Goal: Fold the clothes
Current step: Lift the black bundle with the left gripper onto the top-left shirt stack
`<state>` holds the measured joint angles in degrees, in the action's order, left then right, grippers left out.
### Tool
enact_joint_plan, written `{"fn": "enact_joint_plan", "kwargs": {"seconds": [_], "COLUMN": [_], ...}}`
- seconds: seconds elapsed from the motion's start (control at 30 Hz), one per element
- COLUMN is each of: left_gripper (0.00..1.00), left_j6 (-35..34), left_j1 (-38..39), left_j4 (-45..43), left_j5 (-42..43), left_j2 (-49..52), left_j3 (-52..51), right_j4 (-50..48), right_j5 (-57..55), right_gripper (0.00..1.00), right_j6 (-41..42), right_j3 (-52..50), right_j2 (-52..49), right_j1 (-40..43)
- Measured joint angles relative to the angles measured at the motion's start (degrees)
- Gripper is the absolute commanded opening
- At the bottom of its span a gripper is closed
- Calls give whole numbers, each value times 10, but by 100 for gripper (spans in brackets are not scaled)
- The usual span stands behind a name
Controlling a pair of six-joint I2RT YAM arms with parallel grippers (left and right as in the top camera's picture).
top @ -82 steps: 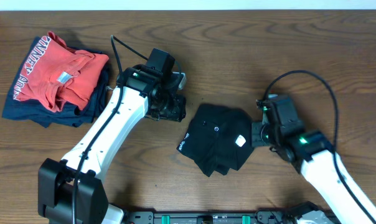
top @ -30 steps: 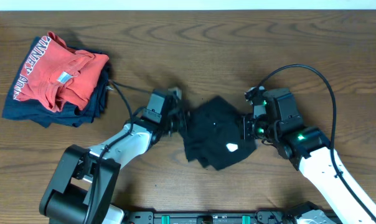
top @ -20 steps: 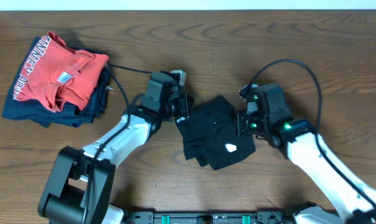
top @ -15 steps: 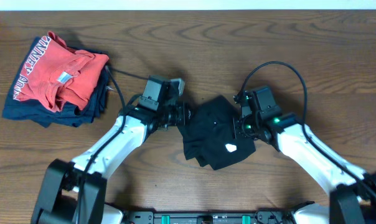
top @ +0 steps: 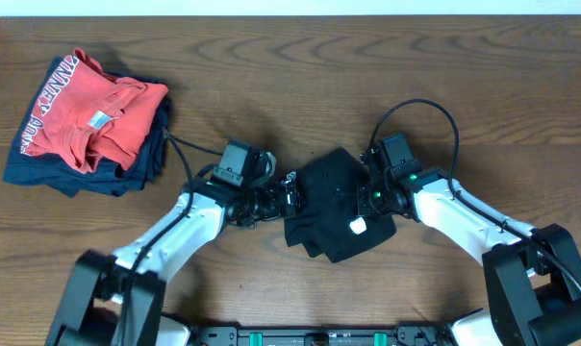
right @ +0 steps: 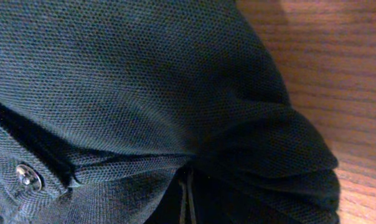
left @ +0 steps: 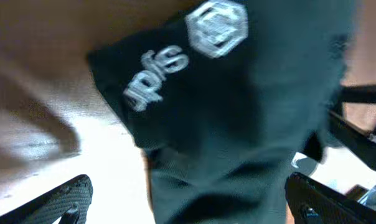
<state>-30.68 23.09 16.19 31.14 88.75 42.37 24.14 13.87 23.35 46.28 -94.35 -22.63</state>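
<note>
The black shirt (top: 331,197) lies bunched in a loose, uneven fold near the middle of the worktop (top: 271,58), a little toward 6 o'clock, with corners jutting at its 12 and 7 o'clock edges. A small white tag (top: 358,227) shows on it toward 5 o'clock. Close up, the right wrist view shows a fine pebbled knit with soft creases and a small pale button (right: 27,176) beside a seam. The left wrist view shows a white hexagonal emblem (left: 216,20) and slanted white lettering (left: 158,73) that seems to read "apfs" (blurred, so not certain). The left tool (top: 290,195) sits at the shirt's 9 o'clock edge with its fingers (left: 66,200) spread wide apart, the fabric lying ahead between them. The right tool (top: 371,195) presses in at the shirt's 3 o'clock side; its fingers are together, and fabric fills its camera. At the worktop's 10 o'clock, a red shirt (top: 93,111) with white lettering too small to read rests on a navy garment (top: 40,175).
</note>
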Motion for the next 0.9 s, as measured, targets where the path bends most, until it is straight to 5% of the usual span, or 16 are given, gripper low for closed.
{"fn": "enact_joint_plan", "kwargs": {"seconds": [0.33,0.37,0.47,0.6,0.9], "left_gripper": [98,90,42,11,6], "left_j6": [-114,-127,-153,-168,-94], "left_j1": [30,36,46,46,37], "left_j4": [-158,-172,-192,-207,-164], "left_j5": [117,124,132,133,135], "left_j2": [100,108,132,154,138], "left_j3": [9,12,16,8,10], "right_j4": [-3,-3,-3,-3,67], "right_j5": [5,5,5,7,-3], "right_gripper": [3,3,3,1,1], "right_j6": [4,4,4,3,-4], "right_j3": [1,1,1,1,-1], "right_j2": [-2,-2,-2,-2,51], "right_j1": [0,0,0,0,3]}}
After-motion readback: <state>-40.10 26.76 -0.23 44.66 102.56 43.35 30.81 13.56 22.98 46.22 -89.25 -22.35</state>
